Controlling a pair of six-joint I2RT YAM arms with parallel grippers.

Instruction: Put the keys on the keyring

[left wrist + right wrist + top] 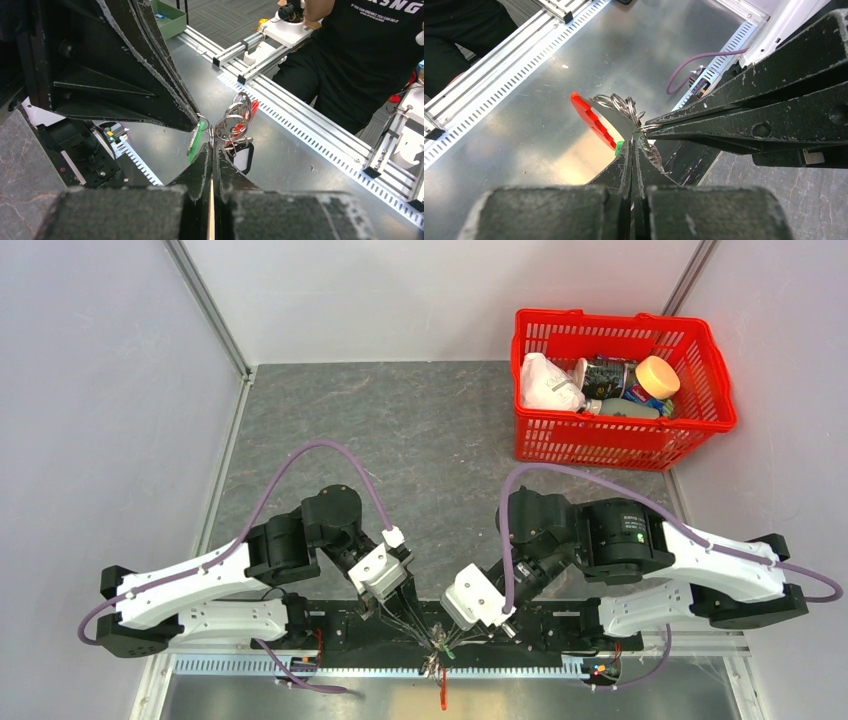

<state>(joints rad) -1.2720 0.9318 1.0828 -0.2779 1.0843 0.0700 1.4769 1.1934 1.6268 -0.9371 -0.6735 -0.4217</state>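
Note:
Both grippers meet over the metal strip at the table's near edge, holding one hanging bunch [440, 645]. My left gripper [212, 145] is shut on a thin silvery split ring belonging to the keys [232, 125]. A green tag [196, 142] hangs to the left of its tips and a black-and-white tag [243, 157] to the right. My right gripper [635, 137] is shut where the keyring's red part [591, 120] ends, apparently on a silvery ring. Silvery rings [621, 105] bunch just above. The left gripper's fingers [744, 120] come in from the right.
A red basket [620, 440] holding bottles and a bag stands at the table's far right. A slotted metal rail [360, 665] runs along the near edge under the grippers. A person in black [360, 60] stands beyond the rail.

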